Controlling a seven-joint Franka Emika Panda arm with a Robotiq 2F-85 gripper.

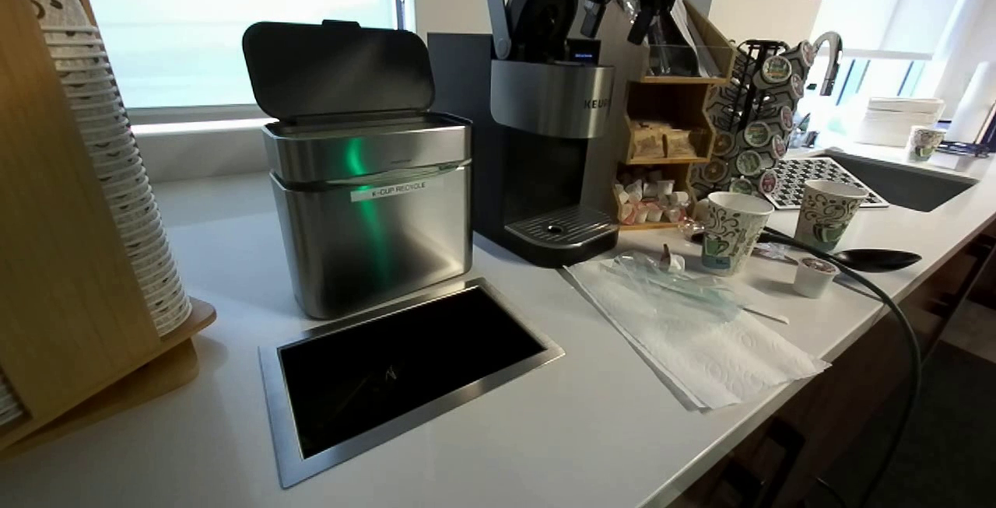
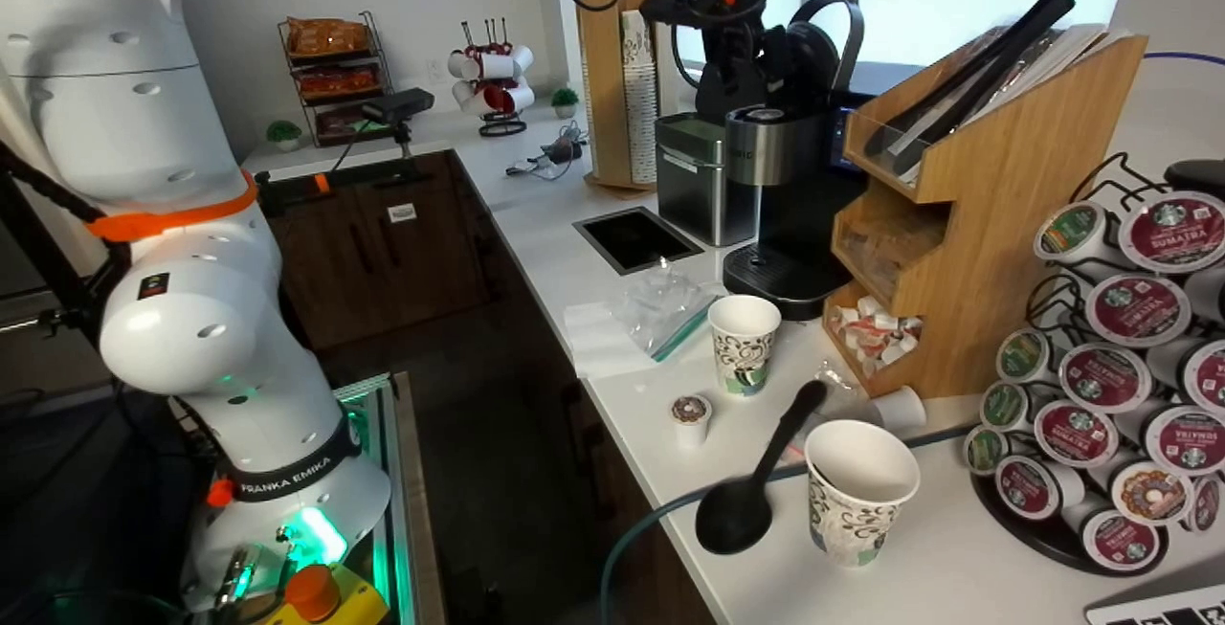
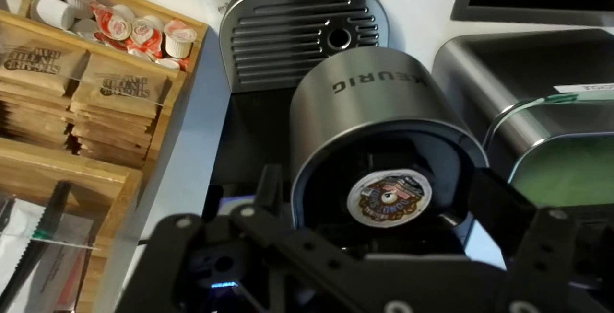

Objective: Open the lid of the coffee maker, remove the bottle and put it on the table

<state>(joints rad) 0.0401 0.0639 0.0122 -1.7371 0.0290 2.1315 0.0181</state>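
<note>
White-rimmed and brown-printed: found the pod-like bottle (image 3: 389, 198) seated inside the uncovered top of the coffee maker (image 1: 548, 99). Noted the lid (image 1: 545, 14) tipped up, hence judged opening complete; noted the pincer (image 1: 613, 36) spread wide near the coffee maker's top, gripping nothing. Judged outstanding: grasping the bottle, lifting it out and setting it down on the bench (image 1: 576, 399).

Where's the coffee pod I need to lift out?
In the wrist view, the coffee pod sits right of centre inside the open coffee maker, left of the steel bin and framed by the open gripper.
</note>
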